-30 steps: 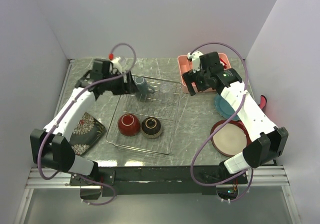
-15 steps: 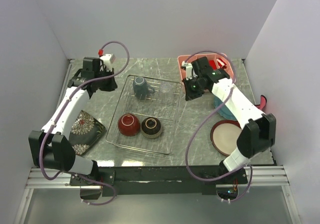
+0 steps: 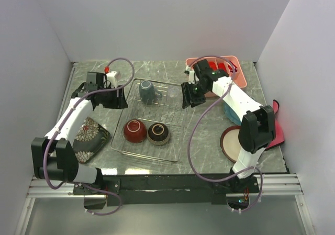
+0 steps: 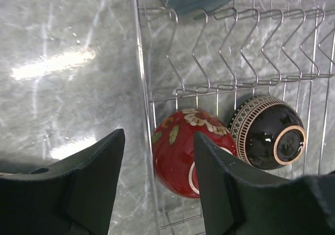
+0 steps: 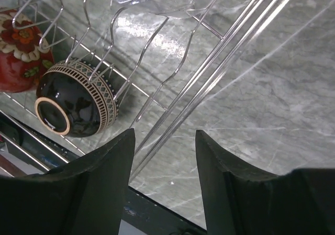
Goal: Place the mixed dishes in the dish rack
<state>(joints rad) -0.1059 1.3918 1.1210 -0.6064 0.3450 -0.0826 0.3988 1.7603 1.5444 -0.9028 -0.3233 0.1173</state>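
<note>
Nearest the arm bases, the square plate with its flower pattern lies on the table left of the dish rack, outside it; at the right side, also outside, the round plate with the red rim lies flat, partly hidden by the right arm, with a pink cloth just beyond it at the table's edge; inside the near half of the rack the red bowl and the dark bowl sit side by side, the dark one tipped so its foot ring shows; further in, the left fingers hover at the rack's left rim, spread apart with nothing between them; in the left wrist view the rim wire runs through the gap and the red bowl lies past the tips, untouched; the right fingers hover at the rack's right rim, likewise parted and holding nothing, with the rim wires crossing the gap in their own view, the dark bowl off to one side and the glass ahead of the tips, apart from them; a teal plate lies on the table under the right arm, mostly hidden; in the far part of the rack the mug sits near the left corner, the glass just to its right; farthest back on the right stands a pink tray.
</note>
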